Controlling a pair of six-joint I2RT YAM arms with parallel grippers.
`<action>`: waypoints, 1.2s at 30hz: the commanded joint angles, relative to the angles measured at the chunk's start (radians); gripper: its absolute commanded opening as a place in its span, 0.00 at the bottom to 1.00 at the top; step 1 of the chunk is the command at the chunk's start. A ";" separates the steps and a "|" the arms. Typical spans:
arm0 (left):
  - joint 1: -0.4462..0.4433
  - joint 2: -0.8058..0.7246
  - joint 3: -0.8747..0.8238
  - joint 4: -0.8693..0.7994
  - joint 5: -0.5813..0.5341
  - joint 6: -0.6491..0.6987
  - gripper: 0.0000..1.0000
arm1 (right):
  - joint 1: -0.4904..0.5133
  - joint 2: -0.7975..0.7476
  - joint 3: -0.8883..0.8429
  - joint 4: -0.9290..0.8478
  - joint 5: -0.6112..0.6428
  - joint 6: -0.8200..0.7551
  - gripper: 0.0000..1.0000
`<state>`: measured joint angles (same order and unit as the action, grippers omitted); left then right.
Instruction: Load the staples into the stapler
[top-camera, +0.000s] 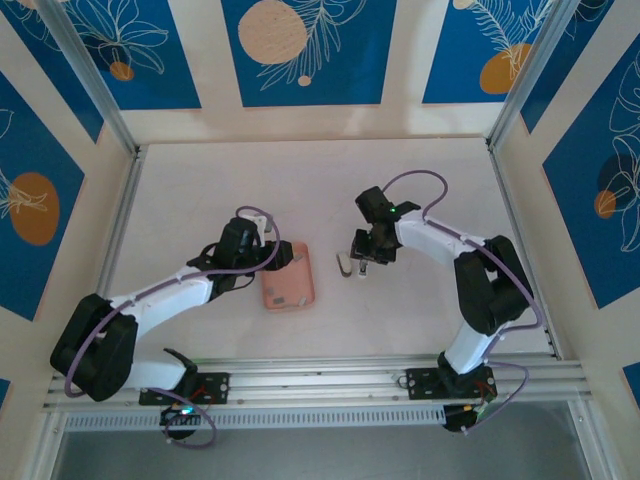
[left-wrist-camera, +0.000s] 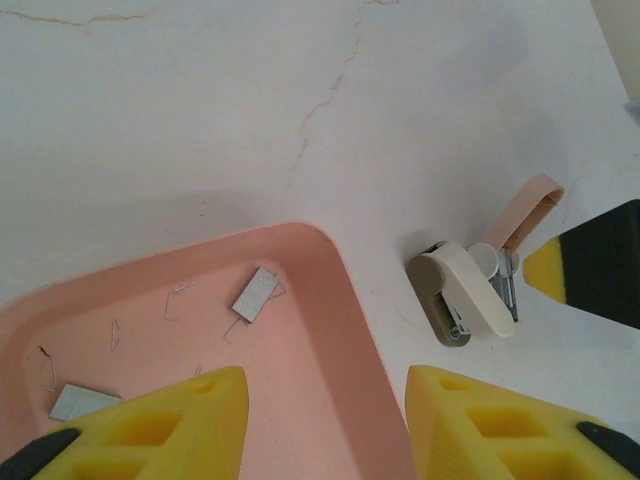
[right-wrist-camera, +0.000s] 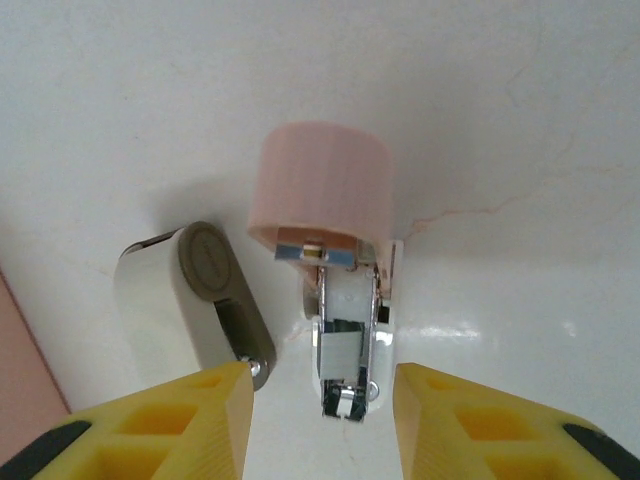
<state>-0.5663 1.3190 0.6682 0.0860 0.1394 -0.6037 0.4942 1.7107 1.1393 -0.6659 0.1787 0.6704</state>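
Note:
The small stapler (top-camera: 346, 265) lies open on the white table, right of the salmon-pink tray (top-camera: 288, 296). In the right wrist view its pink lid (right-wrist-camera: 320, 185) is swung up, the metal channel (right-wrist-camera: 345, 335) is bared, and a short grey block sits in that channel. A separate white and grey object (right-wrist-camera: 195, 300) lies to the left. My right gripper (right-wrist-camera: 322, 400) stands open just above the channel, a finger on each side. Staples (left-wrist-camera: 256, 294) lie in the tray (left-wrist-camera: 340, 330) as short grey strips, another strip (left-wrist-camera: 85, 402) nearer. My left gripper (left-wrist-camera: 325, 395) hangs open over the tray's right wall, holding nothing.
Thin loose staple wires (left-wrist-camera: 180, 295) are scattered on the tray floor. In the left wrist view the stapler (left-wrist-camera: 462, 292) lies right of the tray, and the right gripper's finger (left-wrist-camera: 598, 265) is beside it. Metal frame rails (top-camera: 300, 385) border the table.

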 joint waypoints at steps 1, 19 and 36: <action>-0.005 -0.023 -0.013 0.003 -0.009 -0.013 0.45 | 0.008 0.047 0.019 -0.021 -0.015 -0.012 0.42; -0.006 -0.026 -0.015 0.003 -0.006 -0.015 0.45 | 0.035 -0.012 -0.029 -0.092 0.019 -0.028 0.20; -0.005 -0.015 -0.012 0.018 0.003 -0.019 0.45 | 0.045 -0.091 -0.044 -0.143 -0.020 -0.044 0.29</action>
<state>-0.5663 1.3155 0.6643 0.0875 0.1368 -0.6193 0.5308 1.6157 1.0859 -0.7788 0.1902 0.6395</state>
